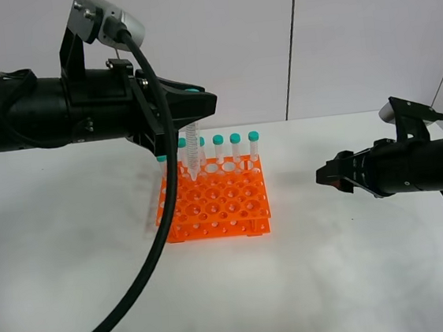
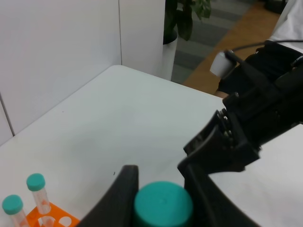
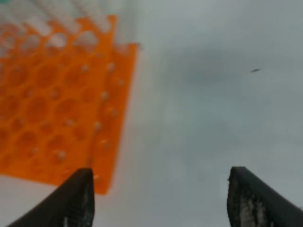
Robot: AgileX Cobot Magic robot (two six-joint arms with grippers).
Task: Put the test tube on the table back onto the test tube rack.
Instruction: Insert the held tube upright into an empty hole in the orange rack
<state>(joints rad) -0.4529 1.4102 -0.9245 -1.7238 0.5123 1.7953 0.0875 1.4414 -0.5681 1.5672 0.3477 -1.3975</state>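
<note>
The left end effector (image 1: 197, 99) grips the test tube (image 1: 193, 151) upright over the test tube rack (image 1: 219, 204), seemingly ready to lower it into a free hole, while the right end effector (image 1: 323, 175) is open and empty.

I read the test tube rack (image 1: 224, 201) as smooth orange plastic with a slight sheen, on the matt white table (image 1: 360, 278). Above the rack, the test tube (image 1: 194, 149) is clear plastic, its teal cap (image 2: 163, 204) smooth and matt; the left gripper (image 2: 160, 177) is matt black.

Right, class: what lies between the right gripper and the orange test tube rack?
Only bare table separates right gripper from rack, seen in exterior high view.
</note>
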